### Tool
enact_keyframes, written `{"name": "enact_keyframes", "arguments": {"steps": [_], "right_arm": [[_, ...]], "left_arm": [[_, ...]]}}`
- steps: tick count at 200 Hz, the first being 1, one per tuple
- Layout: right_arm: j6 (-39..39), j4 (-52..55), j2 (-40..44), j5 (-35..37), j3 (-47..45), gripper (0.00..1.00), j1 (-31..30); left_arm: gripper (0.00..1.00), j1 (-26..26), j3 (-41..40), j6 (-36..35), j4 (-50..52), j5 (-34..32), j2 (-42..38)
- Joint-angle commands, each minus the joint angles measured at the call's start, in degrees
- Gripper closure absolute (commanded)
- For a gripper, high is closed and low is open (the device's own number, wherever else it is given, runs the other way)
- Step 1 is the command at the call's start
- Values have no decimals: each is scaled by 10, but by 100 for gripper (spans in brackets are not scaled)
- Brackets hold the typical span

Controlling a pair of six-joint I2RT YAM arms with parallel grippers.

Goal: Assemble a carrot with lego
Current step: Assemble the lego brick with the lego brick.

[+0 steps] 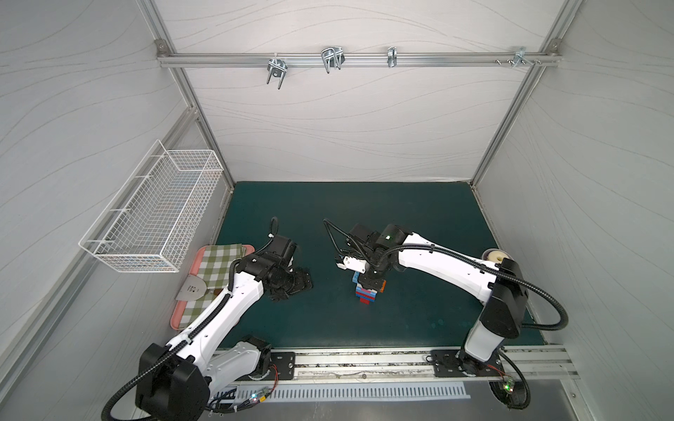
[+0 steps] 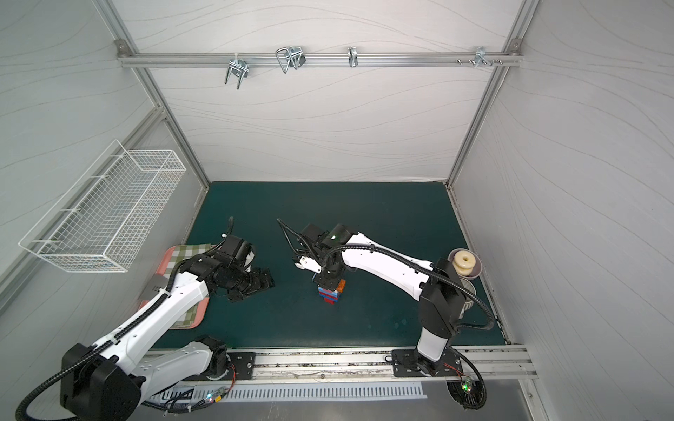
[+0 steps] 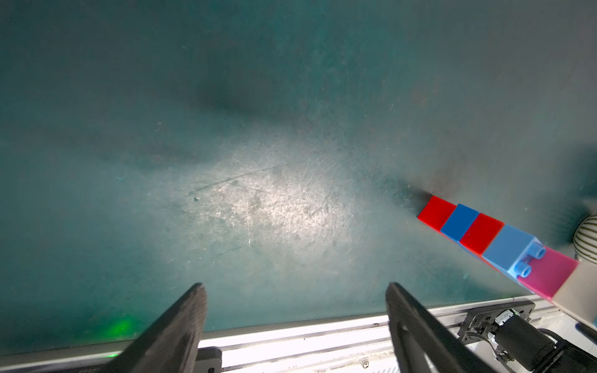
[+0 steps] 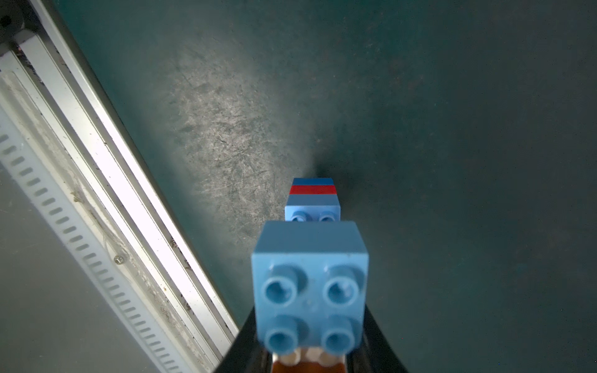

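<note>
While right hand point(image 1: 370, 281) clenches carrot point(image 1: 367, 296) top (upright) | left hand point(image 3: 295, 285) released, apart.

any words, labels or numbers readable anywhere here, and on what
None can be read.
Metal plate: dark marks, too blurred to read.
Left pincer: pale print on its body at the picture's edge, cut off, unreadable.
Carrot: no print shows.
</note>
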State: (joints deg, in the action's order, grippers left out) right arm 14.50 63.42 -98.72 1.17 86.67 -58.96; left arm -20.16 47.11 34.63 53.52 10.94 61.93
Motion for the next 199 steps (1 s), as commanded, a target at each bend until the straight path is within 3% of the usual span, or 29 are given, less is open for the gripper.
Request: {"name": "enact_keyframes", "arguments": {"steps": [1, 149, 199], "right_arm": [[11, 28, -51, 11, -51, 100, -2], [-27, 21, -43, 73, -70, 100, -39], [-22, 17, -14, 24, -71, 100, -7]], "left_arm": [[13, 3, 12, -6, 5, -10, 1], [13, 3, 10, -7, 0, -10, 0], [13, 3, 9, -6, 2, -11, -3]]}}
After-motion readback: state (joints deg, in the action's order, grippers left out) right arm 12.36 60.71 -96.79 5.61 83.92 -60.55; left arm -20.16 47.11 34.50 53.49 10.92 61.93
